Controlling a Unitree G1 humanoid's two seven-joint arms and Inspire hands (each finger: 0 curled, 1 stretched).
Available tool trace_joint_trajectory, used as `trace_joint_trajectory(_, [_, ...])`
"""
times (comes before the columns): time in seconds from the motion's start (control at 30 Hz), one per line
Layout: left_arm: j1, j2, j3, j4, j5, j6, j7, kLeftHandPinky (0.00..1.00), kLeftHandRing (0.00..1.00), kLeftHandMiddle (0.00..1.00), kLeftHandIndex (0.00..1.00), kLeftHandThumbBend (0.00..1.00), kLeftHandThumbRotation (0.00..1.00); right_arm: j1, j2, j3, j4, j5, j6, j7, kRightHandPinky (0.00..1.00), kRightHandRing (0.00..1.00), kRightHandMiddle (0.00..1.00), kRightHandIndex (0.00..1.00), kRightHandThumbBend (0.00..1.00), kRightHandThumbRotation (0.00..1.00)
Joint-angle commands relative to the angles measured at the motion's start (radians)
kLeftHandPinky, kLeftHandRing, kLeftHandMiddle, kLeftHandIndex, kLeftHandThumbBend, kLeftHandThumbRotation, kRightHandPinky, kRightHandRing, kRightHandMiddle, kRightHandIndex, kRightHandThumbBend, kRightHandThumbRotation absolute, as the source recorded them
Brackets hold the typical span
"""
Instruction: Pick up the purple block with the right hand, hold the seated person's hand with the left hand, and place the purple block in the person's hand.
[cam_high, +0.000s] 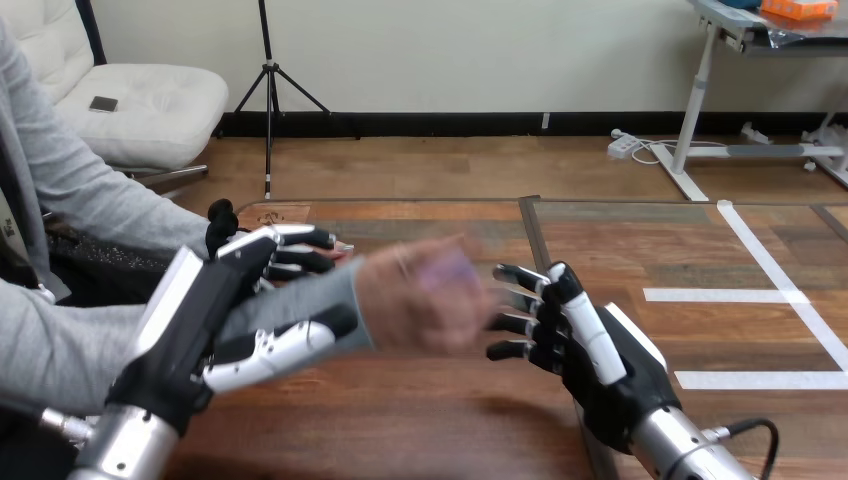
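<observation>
Where your left arm ends, left hand (195, 325): fingers over and thumb under the grey sleeve (295, 308), half open around the person's forearm (345, 300), not gripping it.
Right hand (590, 355): fingers spread and loosely straight, holding nothing, tips aimed at the person's hand (410, 300).
Person's hand: blurred, between your two hands and close to your right fingertips; you cannot tell whether they touch.
Purple block (446, 268): a pale purple smear on the upper part of the person's hand, just left of and slightly above your right fingertips. You cannot tell whether it rests in the palm or is pinched.
Block's feel: likely small, light, stiff and smooth-faced; it would slip from a shallow pinch rather than break.
Block's faces: if you must take it, pinch two opposite flat sides, thumb against fingers.
</observation>
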Motion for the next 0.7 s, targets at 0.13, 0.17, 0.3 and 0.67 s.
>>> trace_joint_trajectory(0.13, [0.009, -0.023, 0.028, -0.045, -0.047, -0.042, -0.001, 0.57, 0.71, 0.73, 0.72, 1.00, 0.80, 0.008, -0.009, -0.026, -0.089, 0.022, -0.018, -0.011, 0.67, 0.77, 0.81, 0.84, 0.86, 0.86])
trace_joint_trajectory(0.17, [0.014, -0.027, 0.029, -0.048, -0.051, -0.040, 0.001, 0.57, 0.71, 0.74, 0.72, 1.00, 0.81, 0.014, -0.008, -0.027, -0.094, 0.022, -0.018, -0.013, 0.68, 0.77, 0.81, 0.84, 0.85, 0.87])
trace_joint_trajectory(0.3, [0.034, -0.038, 0.037, -0.060, -0.053, -0.043, 0.009, 0.59, 0.73, 0.75, 0.72, 1.00, 0.86, 0.034, -0.007, -0.032, -0.105, 0.025, -0.025, -0.017, 0.69, 0.78, 0.82, 0.84, 0.83, 0.89])
trace_joint_trajectory(0.67, [0.091, -0.087, 0.066, -0.052, -0.102, -0.095, 0.023, 0.67, 0.80, 0.79, 0.75, 0.94, 0.97, 0.093, 0.010, -0.054, -0.131, 0.047, -0.072, -0.045, 0.81, 0.84, 0.83, 0.84, 0.88, 0.94])
